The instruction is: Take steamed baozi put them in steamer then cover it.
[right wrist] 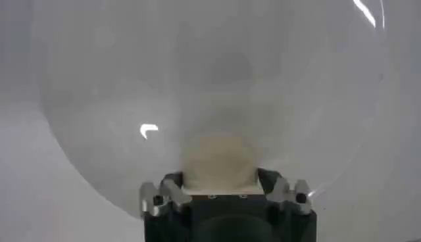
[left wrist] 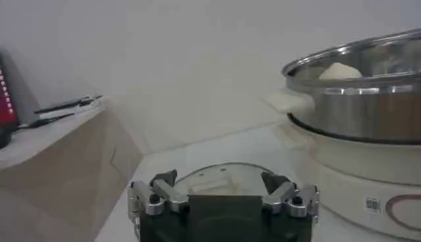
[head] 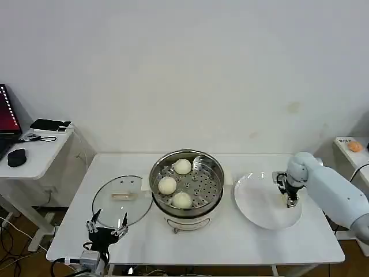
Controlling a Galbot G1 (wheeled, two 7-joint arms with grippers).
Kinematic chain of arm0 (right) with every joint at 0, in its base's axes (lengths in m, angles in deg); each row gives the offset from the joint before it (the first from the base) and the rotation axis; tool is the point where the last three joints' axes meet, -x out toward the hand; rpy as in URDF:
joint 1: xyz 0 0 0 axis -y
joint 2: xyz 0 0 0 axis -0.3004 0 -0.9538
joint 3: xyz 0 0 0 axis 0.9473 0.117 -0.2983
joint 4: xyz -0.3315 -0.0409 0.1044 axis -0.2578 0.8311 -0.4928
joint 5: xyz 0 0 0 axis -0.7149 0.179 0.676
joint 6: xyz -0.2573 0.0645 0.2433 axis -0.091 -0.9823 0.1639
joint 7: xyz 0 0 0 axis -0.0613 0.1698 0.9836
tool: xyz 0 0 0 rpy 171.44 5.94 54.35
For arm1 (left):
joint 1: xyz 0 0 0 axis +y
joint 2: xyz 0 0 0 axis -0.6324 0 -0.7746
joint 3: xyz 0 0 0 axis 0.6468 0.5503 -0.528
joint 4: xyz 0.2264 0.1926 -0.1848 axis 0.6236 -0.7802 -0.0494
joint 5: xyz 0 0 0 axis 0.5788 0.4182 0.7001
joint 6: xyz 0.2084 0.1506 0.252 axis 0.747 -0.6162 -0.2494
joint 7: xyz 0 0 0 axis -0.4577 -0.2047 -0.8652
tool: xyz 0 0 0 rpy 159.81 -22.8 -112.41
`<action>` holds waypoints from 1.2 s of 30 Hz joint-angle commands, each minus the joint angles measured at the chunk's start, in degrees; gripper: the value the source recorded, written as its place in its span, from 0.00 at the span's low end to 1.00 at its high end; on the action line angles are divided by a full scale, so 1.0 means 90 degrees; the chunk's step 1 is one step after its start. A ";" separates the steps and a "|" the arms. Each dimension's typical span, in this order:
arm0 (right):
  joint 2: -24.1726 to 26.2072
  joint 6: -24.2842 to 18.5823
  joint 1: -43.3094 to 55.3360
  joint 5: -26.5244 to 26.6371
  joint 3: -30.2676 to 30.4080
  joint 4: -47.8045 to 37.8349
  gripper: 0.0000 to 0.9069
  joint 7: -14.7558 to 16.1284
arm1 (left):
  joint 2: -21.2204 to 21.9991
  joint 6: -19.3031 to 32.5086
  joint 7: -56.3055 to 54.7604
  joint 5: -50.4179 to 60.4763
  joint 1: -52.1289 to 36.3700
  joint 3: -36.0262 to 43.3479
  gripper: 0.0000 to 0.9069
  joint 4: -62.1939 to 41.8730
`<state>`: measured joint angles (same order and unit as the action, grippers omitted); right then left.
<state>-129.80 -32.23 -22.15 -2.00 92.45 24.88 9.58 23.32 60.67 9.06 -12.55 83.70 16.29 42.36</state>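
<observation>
Stainless steel catches the light at the middle of the tabletop point(head: 230, 245), where the steamer point(head: 214, 194) sits uncovered on its white base with three steamed baozi point(head: 168, 185) on the perforated tray. The fourth bun point(right wrist: 220, 158) is on the white plate point(head: 253, 210) toward the right edge, and the right end effector point(head: 291, 202) has its jaws set around it, apparently closing for the pick; I judge it gripping, though the lift has not begun. So roughly three quarters of the loading looks done, with one transfer and the covering left.

The cover point(head: 109, 205) lies flat on the tabletop just left of the steamer, its rim close to the pot's base. The left end effector point(head: 106, 228) hovers at the front-left edge, just short of the cover, fingers spread and empty.

Room is fair. Between plate and steamer there is a bare strip, and the tray has a free patch on its right side for the last bun. The front edge is close behind the left arm, and the cover's nearness to the pot wall leaves little sideways slack when it is lifted.
</observation>
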 commanded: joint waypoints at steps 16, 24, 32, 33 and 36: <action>0.0389 0.0856 0.2410 0.2567 0.0945 0.2570 0.72 0.0329 | -0.0026 -0.0004 0.0033 0.0036 -0.0238 0.0068 1.00 -0.0003; -0.0612 0.1446 0.3459 0.3937 0.1678 0.2511 0.72 0.0369 | 0.0018 -0.0010 0.0053 0.0028 -0.0306 -0.0017 1.00 0.0078; -0.1542 0.1705 0.3881 0.4493 0.2155 0.2171 0.72 0.0348 | -0.0007 -0.0013 0.0084 0.0034 -0.0332 -0.0040 1.00 0.0165; -0.1625 0.1720 0.3912 0.4536 0.2231 0.2148 0.72 0.0339 | 0.0012 -0.0017 0.0090 0.0033 -0.0345 -0.0042 1.00 0.0188; -0.1847 0.1874 0.4012 0.4745 0.2557 0.2060 0.72 0.0338 | 0.0059 -0.0032 0.0107 0.0013 -0.0364 -0.0048 1.00 0.0318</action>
<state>-138.04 -19.04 7.54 31.64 108.24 43.93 12.57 23.40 60.53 9.88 -12.31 80.63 15.93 43.84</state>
